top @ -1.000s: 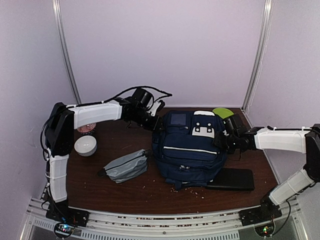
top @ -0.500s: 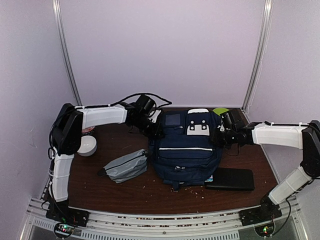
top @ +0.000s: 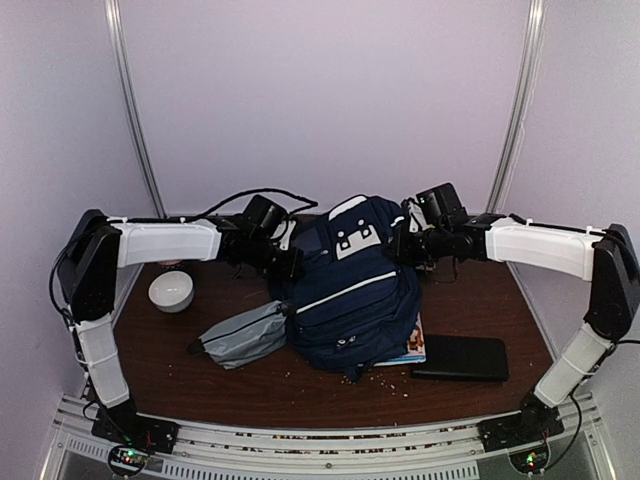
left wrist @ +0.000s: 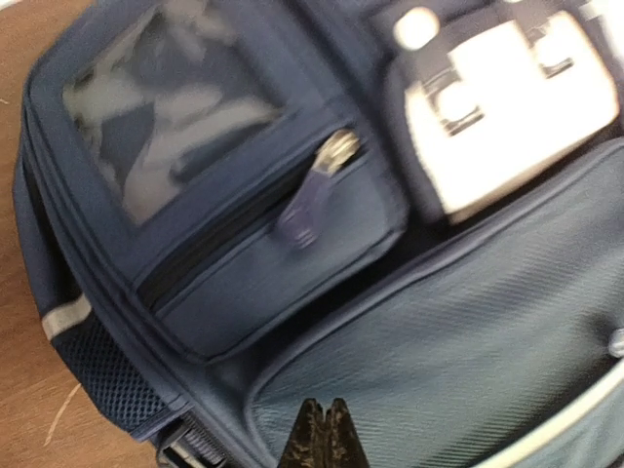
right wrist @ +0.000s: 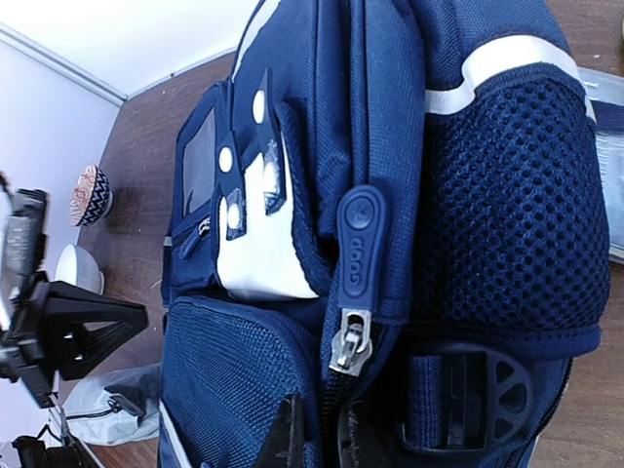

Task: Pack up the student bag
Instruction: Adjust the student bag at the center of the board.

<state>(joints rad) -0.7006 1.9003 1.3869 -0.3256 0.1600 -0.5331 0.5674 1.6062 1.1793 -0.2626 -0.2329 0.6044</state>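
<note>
Standing tilted on the table (top: pixel 170 380), the student bag (top: pixel 350 300) is gripped at its far end by the right gripper only. Left wrist: fingertips (left wrist: pixel 310 437) shut in front of its fabric. Right wrist: fingers (right wrist: pixel 291 434) narrow, clamping its zipper edge.

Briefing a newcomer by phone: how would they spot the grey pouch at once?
Start at the navy student bag in the middle of the brown table. Against its near corner on the left arm's side lies the grey pouch. It is soft and crumpled, unlike the round white bowl beyond it and the flat black case on the bag's other side.
</note>
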